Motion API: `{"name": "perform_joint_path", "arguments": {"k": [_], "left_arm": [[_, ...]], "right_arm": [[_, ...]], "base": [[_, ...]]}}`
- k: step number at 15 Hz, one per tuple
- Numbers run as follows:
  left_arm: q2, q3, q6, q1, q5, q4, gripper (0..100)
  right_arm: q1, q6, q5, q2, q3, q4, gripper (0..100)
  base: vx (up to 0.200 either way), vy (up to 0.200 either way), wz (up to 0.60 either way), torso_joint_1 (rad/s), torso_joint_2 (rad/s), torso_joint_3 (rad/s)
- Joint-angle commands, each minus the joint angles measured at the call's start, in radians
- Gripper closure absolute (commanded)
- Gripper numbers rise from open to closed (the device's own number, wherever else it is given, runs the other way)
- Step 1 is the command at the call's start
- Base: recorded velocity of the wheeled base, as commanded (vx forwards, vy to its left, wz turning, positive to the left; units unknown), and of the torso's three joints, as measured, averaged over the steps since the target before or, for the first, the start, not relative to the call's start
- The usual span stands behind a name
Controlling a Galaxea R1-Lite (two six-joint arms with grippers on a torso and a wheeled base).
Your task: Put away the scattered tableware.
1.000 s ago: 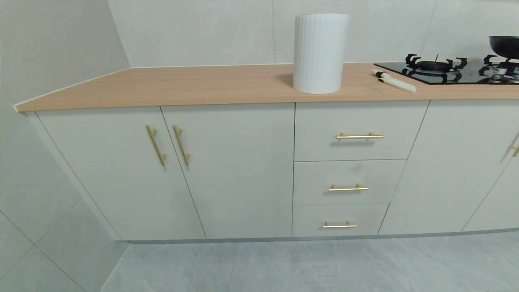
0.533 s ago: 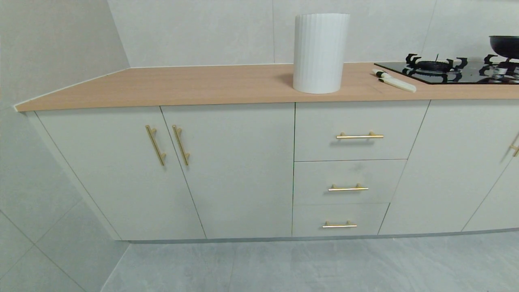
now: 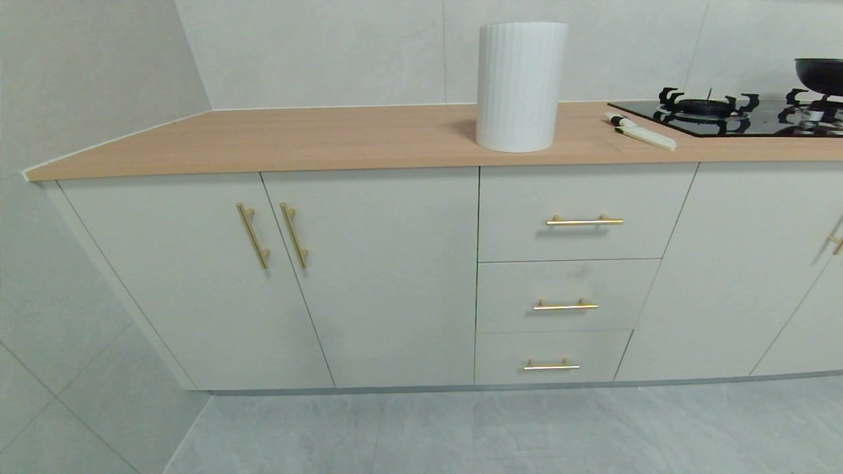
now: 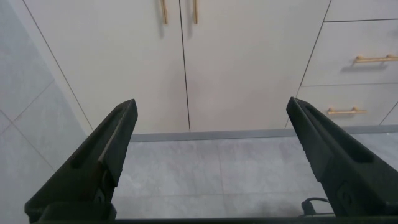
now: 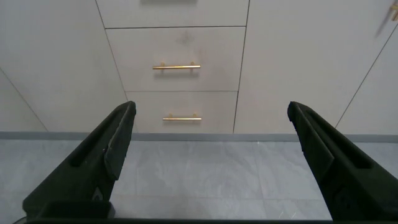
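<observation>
Head view: wooden surface point(image 3: 296, 138) with a white ribbed container point(image 3: 520, 85) upright at centre; a knife point(image 3: 647, 137) lies just right of it, near the hob point(image 3: 724, 118).
Left wrist view: my left pincer point(image 4: 211, 155) released, spread wide, low before the cupboard doors point(image 4: 249, 62).
Right wrist view: my right pincer point(image 5: 211, 155) likewise released, facing the drawers point(image 5: 177, 59).

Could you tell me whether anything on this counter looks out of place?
Only the white knife lying loose and askew on the countertop, between the ribbed white canister and the hob. Nothing looks spilled or damaged.
</observation>
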Motion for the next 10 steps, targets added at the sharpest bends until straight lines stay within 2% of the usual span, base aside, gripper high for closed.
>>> {"name": "perform_joint_path", "arguments": {"k": [1, 9, 10], "left_arm": [[0.0, 0.0, -0.001, 0.0, -0.001, 0.0, 0], [0.0, 0.0, -0.001, 0.0, -0.001, 0.0, 0], [0.0, 0.0, -0.001, 0.0, -0.001, 0.0, 0]], "right_arm": [[0.0, -0.001, 0.001, 0.003, 0.0, 0.001, 0], [0.0, 0.001, 0.001, 0.003, 0.0, 0.001, 0], [0.0, 0.001, 0.001, 0.003, 0.0, 0.001, 0]], "base": [[0.0, 0.0, 0.0, 0.0, 0.0, 0.0], [0.0, 0.0, 0.0, 0.0, 0.0, 0.0], [0.2, 0.0, 0.0, 0.002, 0.0, 0.002]]}}
